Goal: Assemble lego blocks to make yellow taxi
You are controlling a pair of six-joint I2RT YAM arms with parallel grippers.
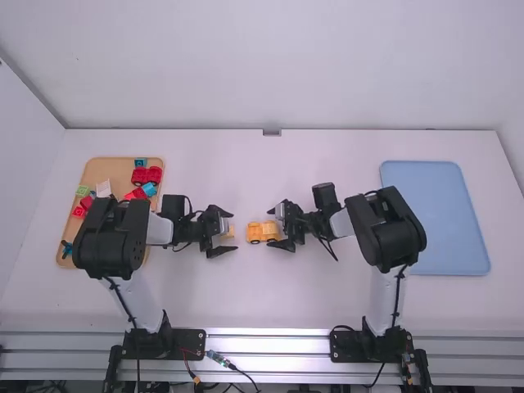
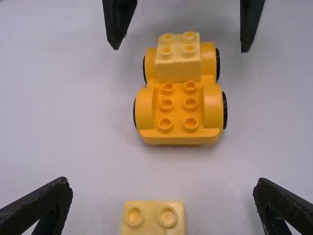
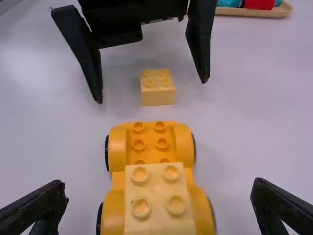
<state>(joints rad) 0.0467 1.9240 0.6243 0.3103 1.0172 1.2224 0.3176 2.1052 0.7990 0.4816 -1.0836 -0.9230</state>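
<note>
Near the middle of the white table, a bit left of centre between its side edges, an orange-yellow wheeled car base of studded plastic (image 1: 255, 232) stands upright on black-tyred wheels. A pale yellow four-stud block (image 2: 178, 68) sits on top of its right end, while the studs of its left end are bare. Just beside that left end, across a short gap, a loose pale yellow four-stud block (image 3: 157, 96) lies studs up on the table.

The left gripper (image 1: 234, 229) is spread wide, its fingers to either side of the loose block and apart from it. The right gripper (image 1: 270, 228) is spread just as wide around the right end of the base, again grasping nothing. These two grippers face each other, with both pieces between them.

Toward the table's left edge lies a light brown rectangular tray (image 1: 119, 162) with rounded corners. It carries a red wheeled piece (image 1: 147, 175), a pale green block (image 1: 82, 190), a whitish piece (image 1: 103, 188) and more red and blue pieces. The left arm's black elbow hangs over the tray's near part and hides some of it. Toward the right edge lies a light blue tray (image 1: 442, 217), its near left corner partly covered by the right arm's elbow. A small dark plate (image 1: 272, 132) sits midway along the far edge.
</note>
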